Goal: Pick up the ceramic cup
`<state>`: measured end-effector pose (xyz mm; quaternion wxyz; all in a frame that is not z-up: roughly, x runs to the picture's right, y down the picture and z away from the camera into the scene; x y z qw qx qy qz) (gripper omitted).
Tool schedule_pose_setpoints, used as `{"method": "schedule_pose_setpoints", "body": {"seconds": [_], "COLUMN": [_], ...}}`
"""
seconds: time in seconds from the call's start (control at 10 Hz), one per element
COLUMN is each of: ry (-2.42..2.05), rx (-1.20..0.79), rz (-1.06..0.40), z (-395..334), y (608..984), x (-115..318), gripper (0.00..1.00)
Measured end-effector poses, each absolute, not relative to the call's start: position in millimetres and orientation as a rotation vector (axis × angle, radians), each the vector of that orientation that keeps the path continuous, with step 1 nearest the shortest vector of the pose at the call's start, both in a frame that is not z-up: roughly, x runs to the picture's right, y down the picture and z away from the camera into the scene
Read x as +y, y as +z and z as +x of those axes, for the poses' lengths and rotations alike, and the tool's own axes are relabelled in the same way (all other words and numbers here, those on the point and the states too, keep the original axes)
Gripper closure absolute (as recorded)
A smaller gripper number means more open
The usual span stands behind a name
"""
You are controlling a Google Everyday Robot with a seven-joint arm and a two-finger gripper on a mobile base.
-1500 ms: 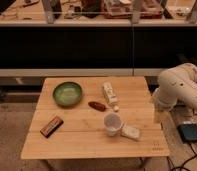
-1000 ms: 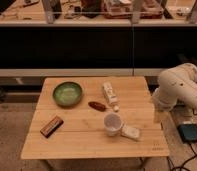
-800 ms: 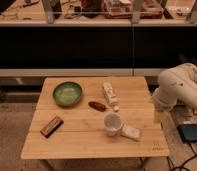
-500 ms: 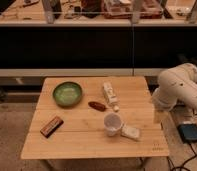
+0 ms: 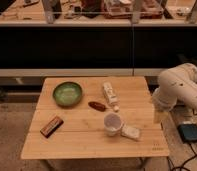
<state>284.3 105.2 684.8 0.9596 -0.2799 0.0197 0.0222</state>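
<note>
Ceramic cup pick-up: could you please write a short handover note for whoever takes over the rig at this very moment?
Gripper: hanging by the table's right edge below the white arm, well to the right of the cup and touching nothing on the table.
Ceramic cup: upright on the wooden table, front and right of centre, with a flat white block close on its right. The green bowl sits back left, clear of the cup.
Done: nothing yet; the cup is not grasped.
Left: bring the gripper over the cup, grasp it without catching the block, and lift.
</note>
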Motion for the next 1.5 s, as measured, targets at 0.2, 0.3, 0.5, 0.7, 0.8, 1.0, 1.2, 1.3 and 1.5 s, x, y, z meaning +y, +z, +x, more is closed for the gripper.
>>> {"method": "schedule_pose_setpoints", "body": {"seconds": [0.2, 0.3, 0.5, 0.7, 0.8, 1.0, 1.2, 1.3, 1.5], "ry": [0.045, 0.045, 0.045, 0.028, 0.005, -0.035, -0.054, -0.055, -0.055], "rx": [0.04, 0.04, 0.033, -0.089, -0.167, -0.313, -0.365, -0.365, -0.367], "rz": [-0.568, -0.568, -0.56, -0.517, -0.492, -0.44, -0.425, -0.425, -0.425], "z": [284, 284, 283, 241, 212, 158, 144, 143, 142], "y": [685, 685, 685, 682, 679, 667, 664, 664, 664], "x": [105, 105, 103, 80, 66, 38, 32, 32, 32], "gripper": [0.35, 0.35, 0.35, 0.35, 0.35, 0.35, 0.35, 0.35, 0.35]}}
